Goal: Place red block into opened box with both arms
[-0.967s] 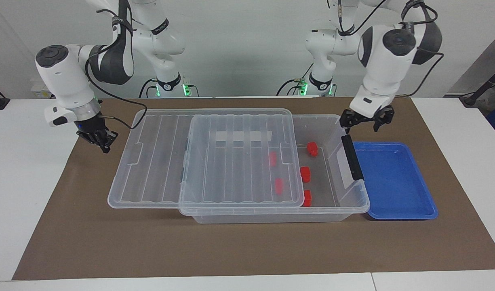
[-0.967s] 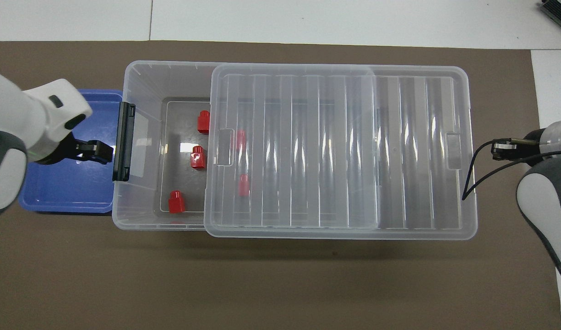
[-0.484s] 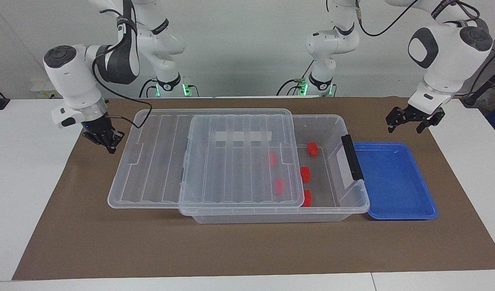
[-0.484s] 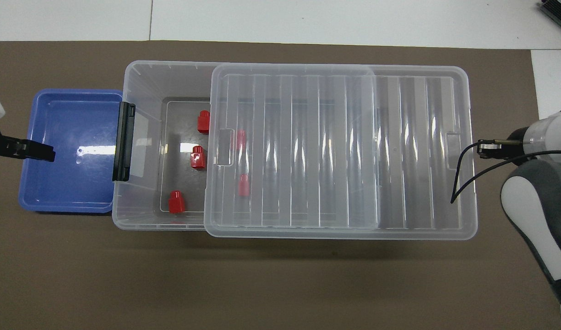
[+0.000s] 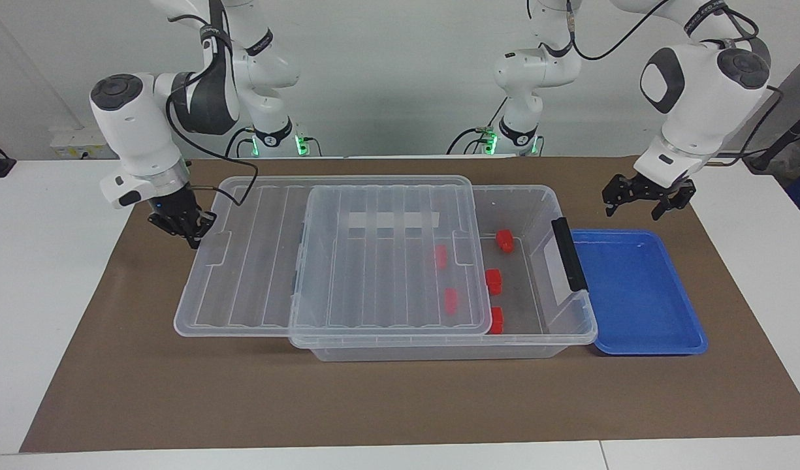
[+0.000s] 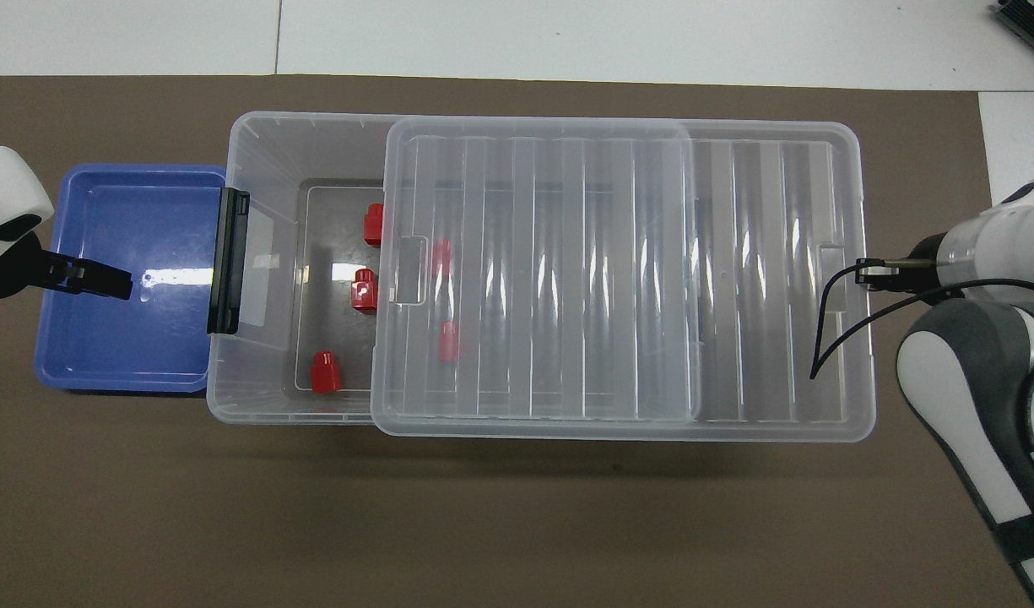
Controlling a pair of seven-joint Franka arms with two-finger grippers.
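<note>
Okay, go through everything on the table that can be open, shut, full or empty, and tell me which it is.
box: partly open, lid slid toward the right arm's end
lid: resting on the box, off-centre
red blocks: five, all inside the box
blue tray: empty
left gripper: open, holding nothing
right gripper: shut, at the lid's end

The box [image 5: 573,326], a large clear bin with a black end handle [image 5: 569,254], is sitting lengthwise on the surface with its ribbed clear lid [image 5: 328,261] lying slid toward the right arm's end, overhanging that end and leaving the handle end uncovered. Five red blocks are lying on the box floor: three [image 5: 504,239] [image 5: 494,281] [image 5: 496,320] are showing in the uncovered part, and two [image 5: 441,257] [image 5: 450,300] are showing faintly through the lid.
</note>
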